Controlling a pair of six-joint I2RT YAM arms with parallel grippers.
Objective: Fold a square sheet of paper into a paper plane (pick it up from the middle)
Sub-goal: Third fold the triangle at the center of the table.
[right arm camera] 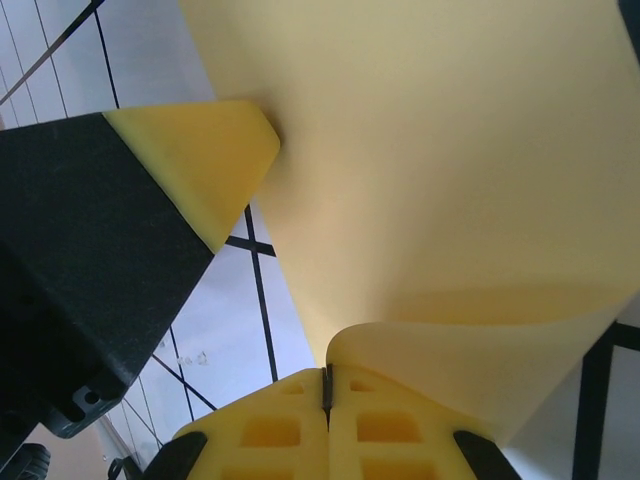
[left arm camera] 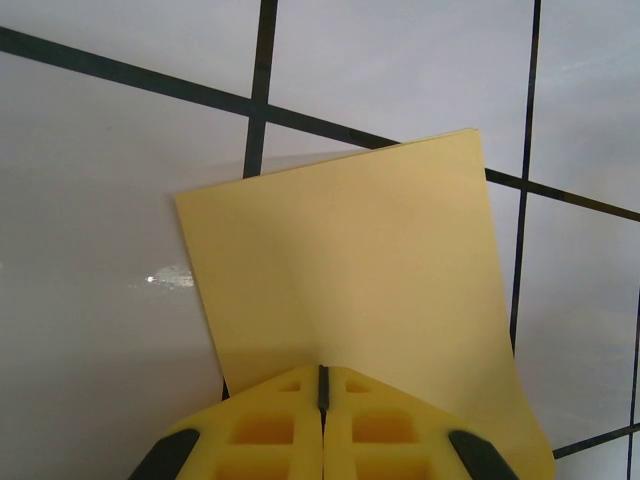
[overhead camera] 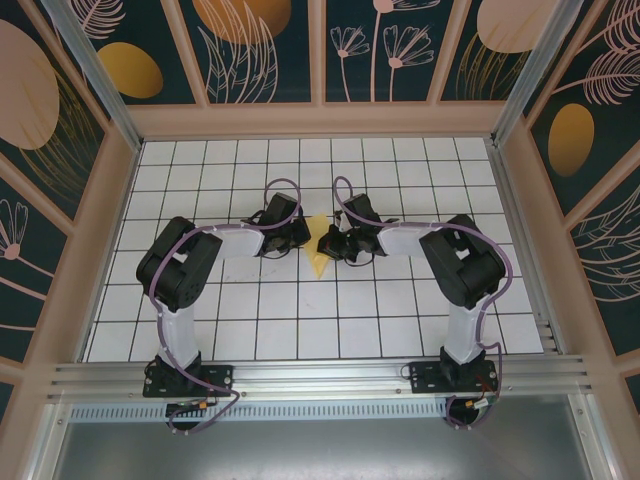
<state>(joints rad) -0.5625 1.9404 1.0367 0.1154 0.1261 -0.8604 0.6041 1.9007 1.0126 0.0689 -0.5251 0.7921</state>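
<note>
We see a thin yellow sheet of paper (overhead camera: 319,258) lying on the white tiled table (overhead camera: 300,320) between the two arms and partly hidden from above by their black wrists. The left gripper (overhead camera: 303,240) sits just left of the sheet. In its own wrist view its jaws (left arm camera: 322,372) are pressed together on the sheet's (left arm camera: 360,260) near edge, and the paper spreads away from them as a flat, slightly skewed panel over the black grid lines. The right gripper (overhead camera: 333,245) sits just right of the sheet. Its jaws (right arm camera: 326,372) are likewise clenched on the paper (right arm camera: 450,150), which curls up out of the pinch in a soft bend. Left of that bend, a yellow pad (right arm camera: 200,160) of the left gripper, on its black body, touches the sheet. Purple cables (overhead camera: 283,186) loop beyond the sheet, wall panels with orange ovals (overhead camera: 130,70) stand well behind it, and an aluminium rail (overhead camera: 320,375) lies well in front.
</note>
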